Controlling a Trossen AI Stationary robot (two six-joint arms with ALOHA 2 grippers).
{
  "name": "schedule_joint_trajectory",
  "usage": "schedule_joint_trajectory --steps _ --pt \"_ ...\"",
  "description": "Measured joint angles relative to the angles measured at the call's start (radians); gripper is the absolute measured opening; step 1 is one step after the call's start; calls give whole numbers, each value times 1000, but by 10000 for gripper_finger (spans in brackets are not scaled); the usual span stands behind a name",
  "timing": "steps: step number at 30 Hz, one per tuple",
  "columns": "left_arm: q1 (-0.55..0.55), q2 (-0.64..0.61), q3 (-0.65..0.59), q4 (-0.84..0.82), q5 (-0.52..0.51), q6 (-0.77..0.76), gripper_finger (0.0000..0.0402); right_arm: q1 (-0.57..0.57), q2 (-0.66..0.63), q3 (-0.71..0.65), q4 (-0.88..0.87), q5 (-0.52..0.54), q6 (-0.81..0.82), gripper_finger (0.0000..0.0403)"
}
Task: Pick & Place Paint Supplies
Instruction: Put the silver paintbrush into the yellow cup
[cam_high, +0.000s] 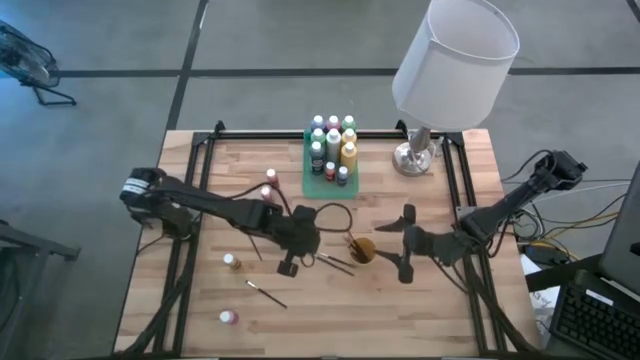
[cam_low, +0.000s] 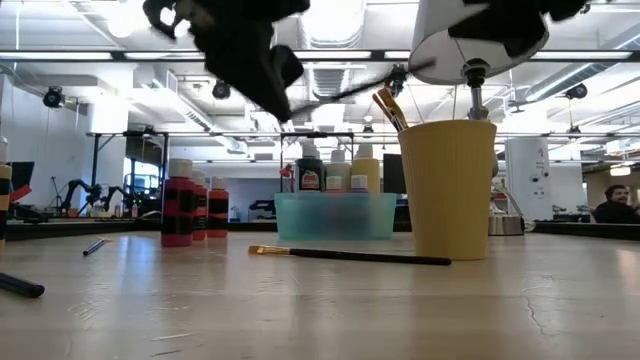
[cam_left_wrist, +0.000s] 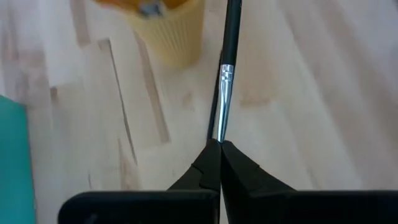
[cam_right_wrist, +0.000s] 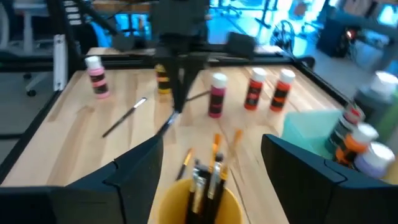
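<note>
The left gripper (cam_left_wrist: 217, 149) is pinched tight on a paintbrush (cam_left_wrist: 225, 74), fingers meeting at the bristle end of its silver ferrule, so the dark handle sticks straight out ahead toward the orange-yellow cup (cam_left_wrist: 168, 31). That grip reads as deliberate: hold one end, lead with the other, and the brush can be steered down into the cup's mouth. From above, this gripper hangs over the middle of the tabletop (cam_high: 200, 310), just beside the cup on the side toward the left edge. Across from it, the right gripper (cam_right_wrist: 211, 162) is spread wide, its dark fingers hanging above and just to the right of the cup, clear of the rim. Several brushes (cam_right_wrist: 205, 171) already stand bristles-up inside, so the sorting looks well under way. The green tray (cam_high: 312, 185) near the far edge is packed with paint bottles (cam_high: 333, 135), which explains the split: bottles to the tray, brushes to the cup. Still loose on the wood are a brush (cam_low: 350, 256) lying beside the cup, another brush (cam_high: 266, 293) nearer the front edge, red bottles (cam_high: 271, 190) by the tray's left side, and a pink bottle (cam_high: 229, 317) toward the front-left corner. A lamp (cam_high: 455, 55) stands at the far right corner, clear of the work.
</note>
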Motion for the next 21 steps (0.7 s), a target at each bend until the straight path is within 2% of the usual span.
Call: schedule_joint_trajectory --steps 4,9,11,15,21 --pt "3 -36 -4 41 10 -68 0 28 71 72 4 5 -83 256" --pt "6 -96 -6 95 37 -143 0 54 219 214 -15 13 -238 251" --pt "6 -124 -9 111 47 -170 0 69 285 285 -58 49 -301 251" --pt "7 -187 -13 170 82 -218 0 99 424 446 -225 239 -395 247" --pt "36 -268 -64 299 151 -286 0 134 641 681 -476 655 -523 238"
